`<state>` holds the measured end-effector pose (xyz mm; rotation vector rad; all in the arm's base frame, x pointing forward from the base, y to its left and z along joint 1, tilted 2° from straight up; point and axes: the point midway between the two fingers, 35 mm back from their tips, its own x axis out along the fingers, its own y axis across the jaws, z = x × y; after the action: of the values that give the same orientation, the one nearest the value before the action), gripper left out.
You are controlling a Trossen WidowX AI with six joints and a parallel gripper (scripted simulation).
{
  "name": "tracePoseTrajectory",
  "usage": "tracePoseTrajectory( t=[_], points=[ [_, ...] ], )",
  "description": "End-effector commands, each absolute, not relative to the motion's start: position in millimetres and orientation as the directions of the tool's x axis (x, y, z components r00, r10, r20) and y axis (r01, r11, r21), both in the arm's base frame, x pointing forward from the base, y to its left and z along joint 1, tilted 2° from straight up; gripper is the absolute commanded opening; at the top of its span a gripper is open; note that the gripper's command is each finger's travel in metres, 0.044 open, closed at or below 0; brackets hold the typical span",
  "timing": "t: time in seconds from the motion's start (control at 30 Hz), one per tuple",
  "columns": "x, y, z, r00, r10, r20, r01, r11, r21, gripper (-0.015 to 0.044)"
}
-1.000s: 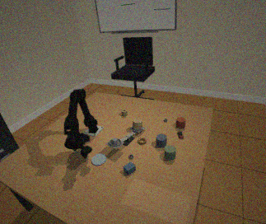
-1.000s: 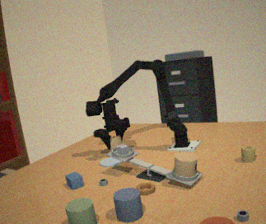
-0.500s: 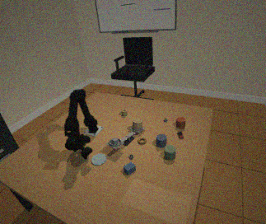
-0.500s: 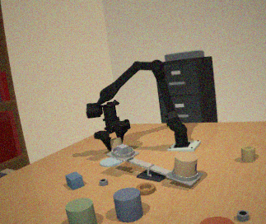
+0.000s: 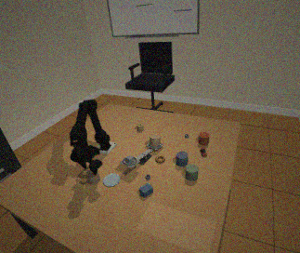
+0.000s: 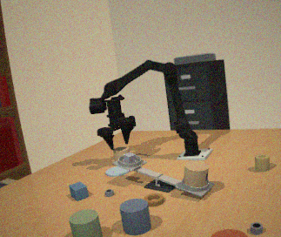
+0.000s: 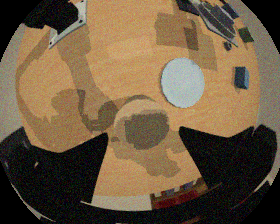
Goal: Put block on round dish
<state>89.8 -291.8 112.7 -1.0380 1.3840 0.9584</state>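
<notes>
Nearest to me, my end effector [image 5: 94, 172] [image 6: 119, 146] [image 7: 144, 133] points down with its fingers wide apart and nothing clamped between them. In the wrist view a tan cup [image 5: 89, 177] [image 6: 121, 152] [image 7: 141, 106] sits just below, around the middle of the frame, clear of the dish; I judge it the lifted one, now let go onto the worktop [image 5: 186, 219] [image 6: 35, 192] [image 7: 126, 55].

Next out, up and to the right in that view, lies the pale round dish [image 5: 111, 180] [image 6: 115, 172] [image 7: 182, 82], bare.

Beyond it, at the upper right, is the near pan [image 5: 129, 167] [image 6: 143, 163] [image 7: 233, 42] of the balance. On it, right of my fingers and slightly higher in the top view, sits a grey lump [image 5: 129, 161] [image 6: 130, 159], which I take to be the block, uncovered. The dish lies roughly between, so I should rise first, then cross over it. I cannot tell the lump's long axis.

Farthest, at the beam's other end, the second cup [image 5: 154, 141] [image 6: 196, 176] stands upright, lower right in the exterior view; my path should stay away from it.
</notes>
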Motion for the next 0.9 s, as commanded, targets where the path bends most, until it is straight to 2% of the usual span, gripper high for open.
tracePoseTrajectory(
  t=[0.0, 0.23, 0.4, 0.63, 0.87],
  points=[
    [89.9, -289.5, 120.0, -0.011, -0.059, -0.998, -0.958, 0.286, -0.006, 0.044],
    [141.0, -279.6, 133.0, 0.008, -0.093, -0.996, -0.942, 0.334, -0.039, 0.026],
    [190.9, -250.1, 143.1, 0.012, -0.076, -0.997, -0.929, 0.368, -0.039, 0.026],
    [264.6, -172.7, 161.6, 0.007, -0.052, -0.999, -0.903, 0.43, -0.028, 0.026],
    [276.3, -153.5, 165.5, 0.004, -0.048, -0.999, -0.897, 0.442, -0.025, 0.026]
  ],
)
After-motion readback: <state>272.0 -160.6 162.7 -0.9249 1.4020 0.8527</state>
